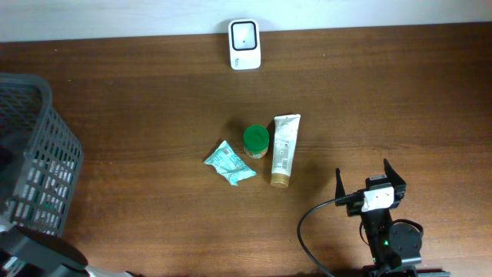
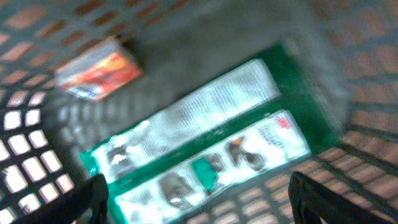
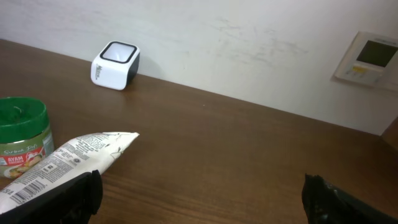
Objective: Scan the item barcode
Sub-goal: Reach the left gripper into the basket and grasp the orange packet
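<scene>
My right gripper [image 1: 363, 174] hangs released, jaws spread wide with nothing between them. I judge the tube [image 1: 283, 150] to be the thing to scan. It lies flat on the table, off to my right gripper's left and a little further out. Its long axis runs nearly straight away from me, with the gold cap at the near end and the flat crimped end at the far end. The scanner [image 1: 244, 45] stands well beyond the crimped end and slightly to the left, against the wall. In my right wrist view a barcode [image 3: 25, 190] faces up on the tube's body, so I judge the tube would need turning before that code could meet the scanner's window. A green-lidded jar [image 1: 256, 141] sits just beside the tube on the side away from my right gripper, and I cannot tell whether they touch. A teal packet [image 1: 229, 163] lies left of the jar. My left gripper [image 2: 198, 186] is also released, hanging inside the basket [image 1: 46, 131] well apart from the tube on that same far side, over a flat green-and-white pack [image 2: 205, 137]. The right arm is therefore much the nearer. I think it should come in across the tube's width, from the open side near the cap.
</scene>
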Robot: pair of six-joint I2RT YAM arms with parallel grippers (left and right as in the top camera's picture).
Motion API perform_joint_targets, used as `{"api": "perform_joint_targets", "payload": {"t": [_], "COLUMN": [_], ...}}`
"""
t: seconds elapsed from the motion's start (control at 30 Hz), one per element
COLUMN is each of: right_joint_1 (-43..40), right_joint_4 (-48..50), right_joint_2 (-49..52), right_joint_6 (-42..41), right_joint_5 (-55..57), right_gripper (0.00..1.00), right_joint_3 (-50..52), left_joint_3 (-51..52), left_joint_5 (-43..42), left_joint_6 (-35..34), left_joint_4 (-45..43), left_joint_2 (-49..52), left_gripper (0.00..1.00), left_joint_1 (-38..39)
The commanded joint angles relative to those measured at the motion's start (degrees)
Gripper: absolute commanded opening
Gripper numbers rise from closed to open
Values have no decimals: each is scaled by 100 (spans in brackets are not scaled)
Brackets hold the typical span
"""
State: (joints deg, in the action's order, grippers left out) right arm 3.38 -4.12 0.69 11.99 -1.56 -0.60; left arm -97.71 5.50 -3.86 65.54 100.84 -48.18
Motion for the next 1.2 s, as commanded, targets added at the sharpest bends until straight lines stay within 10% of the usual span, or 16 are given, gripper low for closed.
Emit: {"api": "perform_joint_targets", "payload": {"t": [0.0, 0.2, 0.9, 1.07, 1.17], "right_joint_1": [9, 9, 9, 9, 9], "right_joint_4": [-22, -22, -22, -22, -22], "right_joint_2": [-33, -33, -33, -33, -33], "right_joint_6": [-63, -61, -63, -63, -61], "right_joint_5": [-15, -15, -15, -15, -15], "right_gripper": [98, 98, 98, 98, 98], "right_joint_3": [28, 28, 28, 28, 28], "left_joint_3": [1091, 2116, 2192, 2192, 2192], "left_joint_5": [826, 938, 1493, 1493, 1556], "left_joint_6": [262, 1921, 2500, 2498, 2498], "left_joint_4": [-999, -2833, -4627, -4612, -4465], "left_joint_2": [-13, 63, 1305, 1447, 1443], "left_gripper": [89, 84, 75, 0, 0], "left_joint_1": [-203, -315, -850, -850, -844]}}
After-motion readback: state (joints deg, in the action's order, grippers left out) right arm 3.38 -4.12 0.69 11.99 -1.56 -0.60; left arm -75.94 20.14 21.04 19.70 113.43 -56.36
